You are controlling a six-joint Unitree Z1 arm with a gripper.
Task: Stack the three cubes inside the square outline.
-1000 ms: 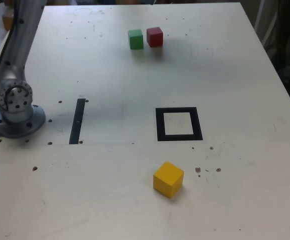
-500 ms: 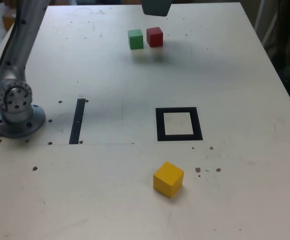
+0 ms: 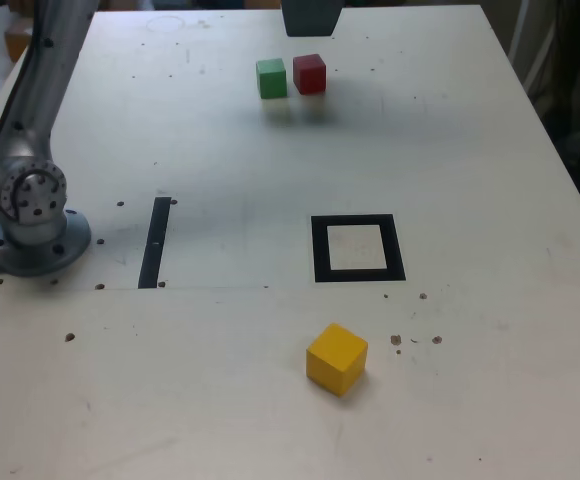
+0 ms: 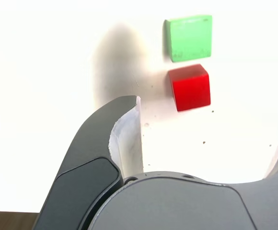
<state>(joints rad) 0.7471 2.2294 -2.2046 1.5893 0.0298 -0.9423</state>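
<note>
Table (image 3: 470, 150): pale board — speckled with small holes, thin black strip (image 3: 155, 241) near arm base (image 3: 32, 225)
Hand (image 4: 211, 139): jaws spread wide, empty

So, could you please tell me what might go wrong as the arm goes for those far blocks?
The green block and red block sit nearly side by side, so the open tool may nudge one while taking the other. A knocked block could slide toward the table's far edge.
</note>
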